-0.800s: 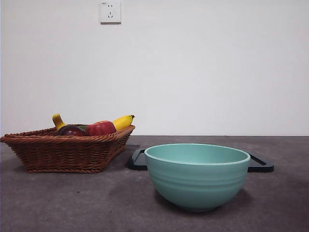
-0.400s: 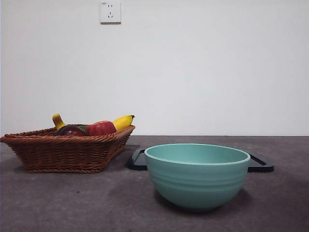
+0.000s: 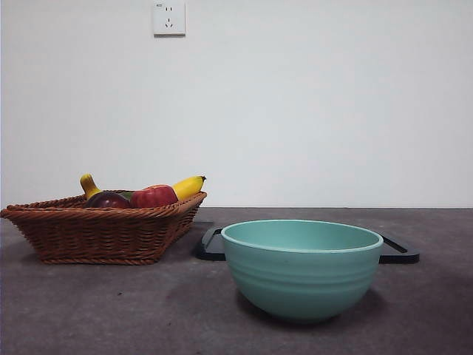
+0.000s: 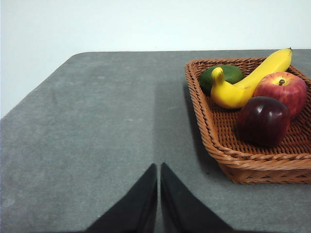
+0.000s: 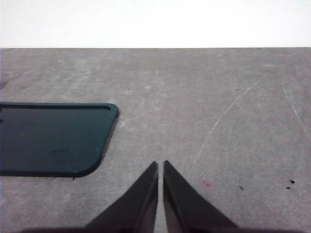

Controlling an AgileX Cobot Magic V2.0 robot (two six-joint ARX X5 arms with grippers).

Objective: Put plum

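The dark maroon plum (image 4: 263, 120) (image 3: 108, 200) lies in a brown wicker basket (image 4: 245, 162) (image 3: 96, 229) at the table's left, beside a red apple (image 4: 282, 90) (image 3: 154, 196), a yellow banana (image 4: 248, 82) (image 3: 188, 186) and a green fruit (image 4: 224, 75). My left gripper (image 4: 159, 167) is shut and empty over bare table, apart from the basket. My right gripper (image 5: 160, 165) is shut and empty over bare table, near a dark tray's corner. Neither arm appears in the front view.
A teal bowl (image 3: 301, 268) stands at front centre. Behind it lies a flat black tray (image 3: 395, 251) (image 5: 51, 138). A wall socket (image 3: 168, 18) is on the white wall. The grey tabletop's far edge shows in the left wrist view.
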